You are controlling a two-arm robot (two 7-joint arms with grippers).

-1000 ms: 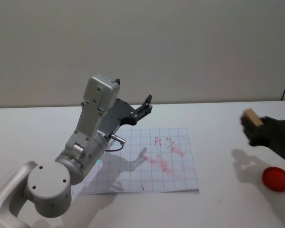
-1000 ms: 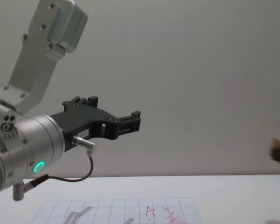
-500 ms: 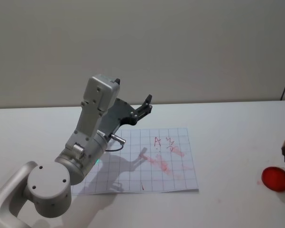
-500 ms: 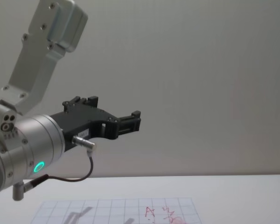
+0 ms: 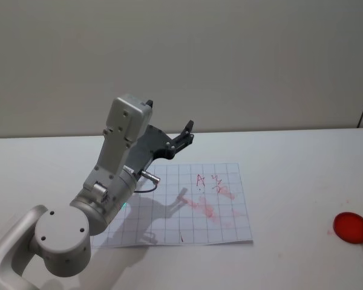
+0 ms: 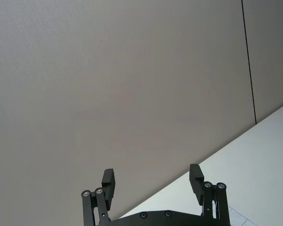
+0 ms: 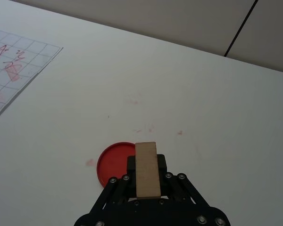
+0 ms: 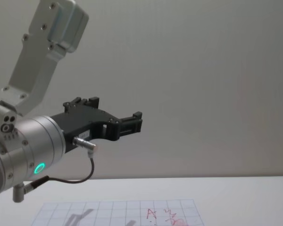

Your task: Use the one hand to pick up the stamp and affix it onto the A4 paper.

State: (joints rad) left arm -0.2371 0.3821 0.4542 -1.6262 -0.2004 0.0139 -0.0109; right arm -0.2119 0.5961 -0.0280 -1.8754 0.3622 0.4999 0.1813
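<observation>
Right gripper [image 7: 147, 181]: jaws pinching wooden stamp [image 7: 147, 168], just right of red ink pad [image 7: 114, 165]; A4 paper [image 7: 12, 70] well apart, beyond. Left gripper [image 6: 153, 181]: jaws spread, parked aloft.

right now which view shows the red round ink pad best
The right wrist view: the red round ink pad lies on the white table, just beyond the right gripper, which is shut on a wooden block stamp that hides its near edge. The head view shows the pad whole at the right edge.
</observation>
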